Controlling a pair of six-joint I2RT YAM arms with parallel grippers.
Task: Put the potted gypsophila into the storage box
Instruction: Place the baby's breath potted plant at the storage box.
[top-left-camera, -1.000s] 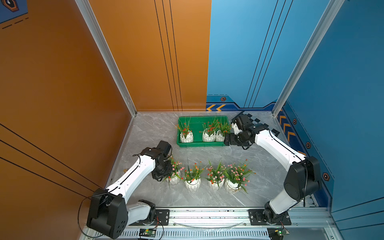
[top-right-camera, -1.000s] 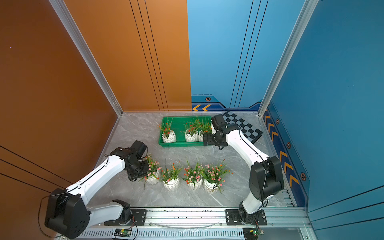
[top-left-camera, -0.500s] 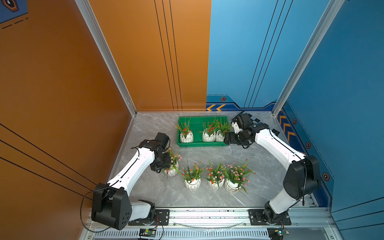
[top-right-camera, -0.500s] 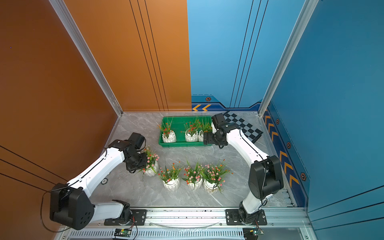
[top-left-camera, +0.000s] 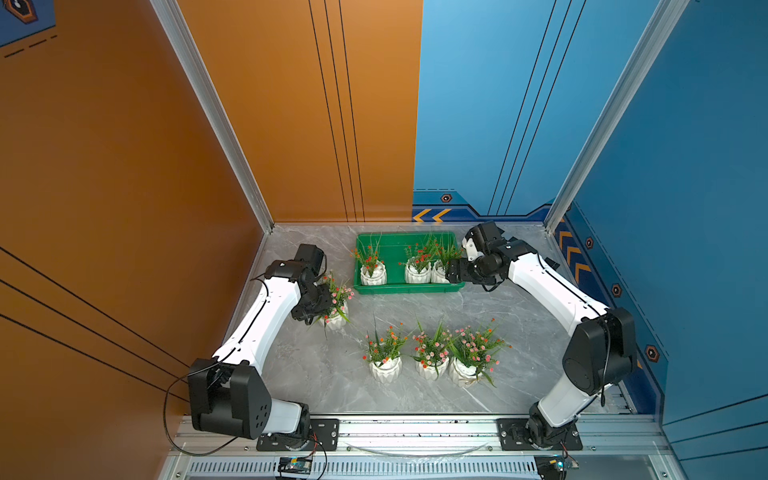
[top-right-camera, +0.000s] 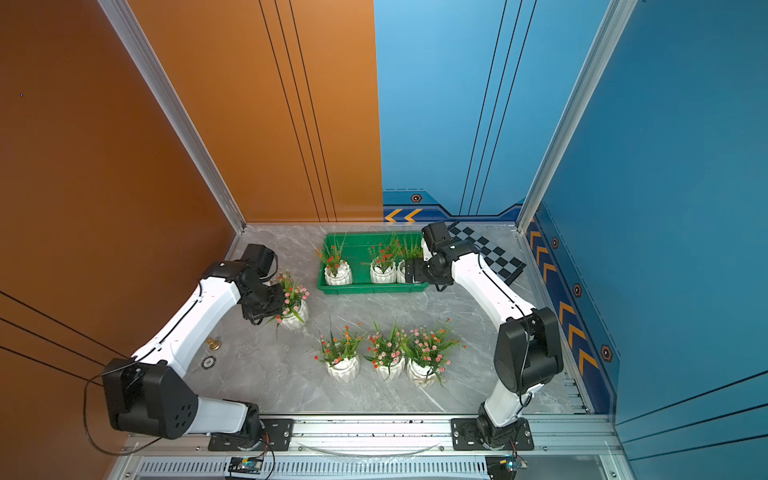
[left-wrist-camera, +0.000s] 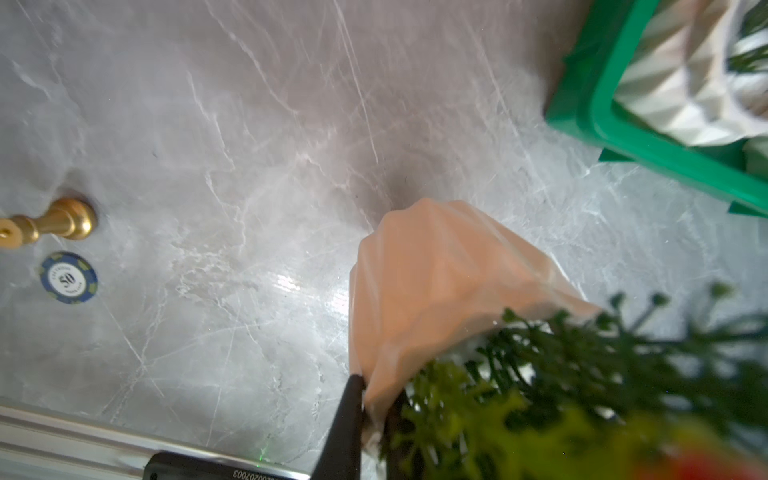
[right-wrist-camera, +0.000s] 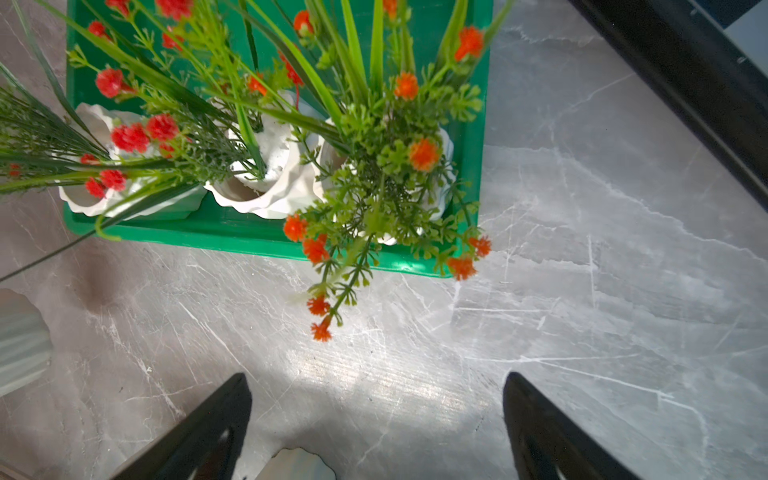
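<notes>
- At eight o'clock from the storage box (top-left-camera: 395, 249), one potted gypsophila (top-left-camera: 336, 322) tilts, its rim pinched in the clamped left gripper (left-wrist-camera: 374, 390).
- Empty and spread wide, the right gripper (right-wrist-camera: 377, 376) sits at that box's four o'clock corner.

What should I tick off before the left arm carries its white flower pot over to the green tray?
1. Grip: left gripper shut on the rim of the white ribbed pot of pink-flowered sprigs: ok.
2. Pot lifted clear of the grey marble table: ok.
3. Room in the shallow bright green plastic tray: bare floor behind its three pots: ok.
4. Path: three more pots in a row stand off the line to the tray: ok.
5. Clearance: right gripper open, empty, by the tray's right end: probably out of the way, ok.
</notes>
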